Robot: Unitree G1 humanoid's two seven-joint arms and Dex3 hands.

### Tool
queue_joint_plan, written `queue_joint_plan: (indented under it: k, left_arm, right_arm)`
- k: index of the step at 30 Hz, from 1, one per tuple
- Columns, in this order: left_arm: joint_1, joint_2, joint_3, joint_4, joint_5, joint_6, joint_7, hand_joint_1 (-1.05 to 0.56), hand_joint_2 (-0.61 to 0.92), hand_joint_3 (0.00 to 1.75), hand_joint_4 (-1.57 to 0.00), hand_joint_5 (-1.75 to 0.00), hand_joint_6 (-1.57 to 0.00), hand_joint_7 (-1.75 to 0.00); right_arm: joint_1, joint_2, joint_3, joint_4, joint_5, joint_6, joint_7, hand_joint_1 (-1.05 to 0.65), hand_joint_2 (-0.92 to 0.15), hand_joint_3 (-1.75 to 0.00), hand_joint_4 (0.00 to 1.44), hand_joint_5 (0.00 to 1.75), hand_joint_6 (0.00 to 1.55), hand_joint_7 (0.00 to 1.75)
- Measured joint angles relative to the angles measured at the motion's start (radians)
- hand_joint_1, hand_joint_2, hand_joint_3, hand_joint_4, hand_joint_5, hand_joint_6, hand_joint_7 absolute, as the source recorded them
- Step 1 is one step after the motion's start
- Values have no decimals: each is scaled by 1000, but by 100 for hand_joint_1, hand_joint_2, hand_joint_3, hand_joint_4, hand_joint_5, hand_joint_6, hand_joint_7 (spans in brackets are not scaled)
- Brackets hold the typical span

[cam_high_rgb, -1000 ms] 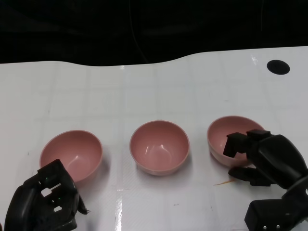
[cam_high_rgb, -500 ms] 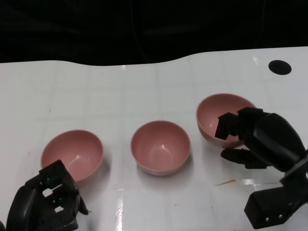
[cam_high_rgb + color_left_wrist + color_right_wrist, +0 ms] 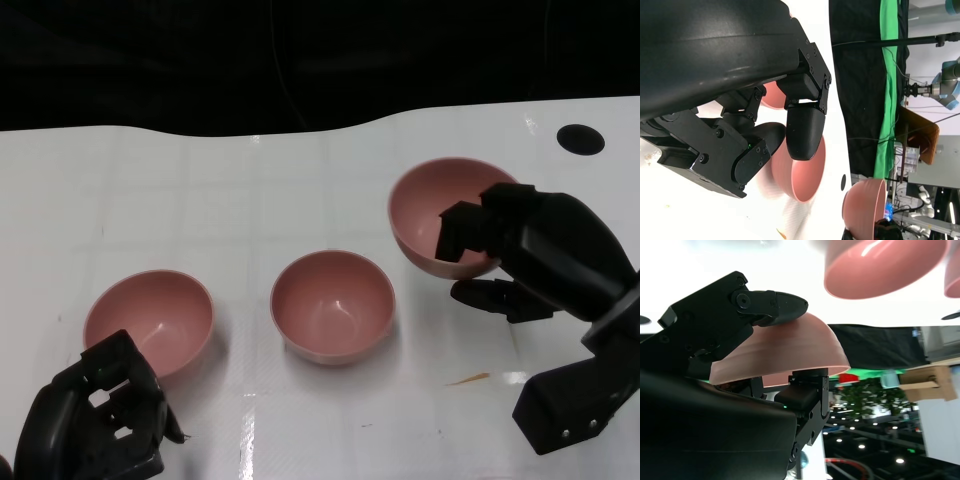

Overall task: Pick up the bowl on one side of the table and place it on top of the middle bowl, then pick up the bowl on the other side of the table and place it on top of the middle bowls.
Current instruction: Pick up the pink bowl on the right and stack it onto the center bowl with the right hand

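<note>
Three pink bowls show in the head view. My right hand (image 3: 535,255) grips the right bowl (image 3: 430,215) by its near rim and holds it tilted above the white table (image 3: 300,180), right of the middle bowl (image 3: 332,305). The right wrist view shows that bowl (image 3: 785,352) pinched between my fingers, with the middle bowl (image 3: 880,265) beyond. The left bowl (image 3: 148,320) sits on the table just beyond my left hand (image 3: 95,420), whose fingers are curled in and hold nothing. In the left wrist view the middle bowl (image 3: 802,170) and the lifted bowl (image 3: 865,207) appear past the fingers.
A round black hole (image 3: 578,139) lies in the table at the far right. A small orange streak (image 3: 467,380) marks the surface where the right bowl stood. The table's far edge meets a dark backdrop.
My right hand has lifted the right bowl off the table and carried it up and leftward toward the middle bowl. The left hand and the other two bowls have stayed put.
</note>
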State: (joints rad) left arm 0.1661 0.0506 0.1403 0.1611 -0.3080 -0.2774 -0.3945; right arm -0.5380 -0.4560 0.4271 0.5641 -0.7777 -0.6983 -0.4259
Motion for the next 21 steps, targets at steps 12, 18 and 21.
queue_joint_plan:
  k: [12,18,21]
  left_arm:
    - [2,-10,-8,-3,8,0,0,-9,56,120,-78,-175,-67,-174]
    - [3,-18,-15,-15,22,0,1,-7,58,119,-79,-175,-68,-172]
    - [3,-21,-17,-19,27,0,12,-4,59,120,-79,-175,-69,-170]
  right_arm:
    - [-14,52,11,-75,-9,-25,47,-20,-65,-78,87,175,61,175]
    - [-14,78,20,-80,-18,-41,51,-18,-51,-92,90,175,62,175]
    - [-13,90,27,-80,-24,-50,51,-16,-50,-94,90,175,61,175]
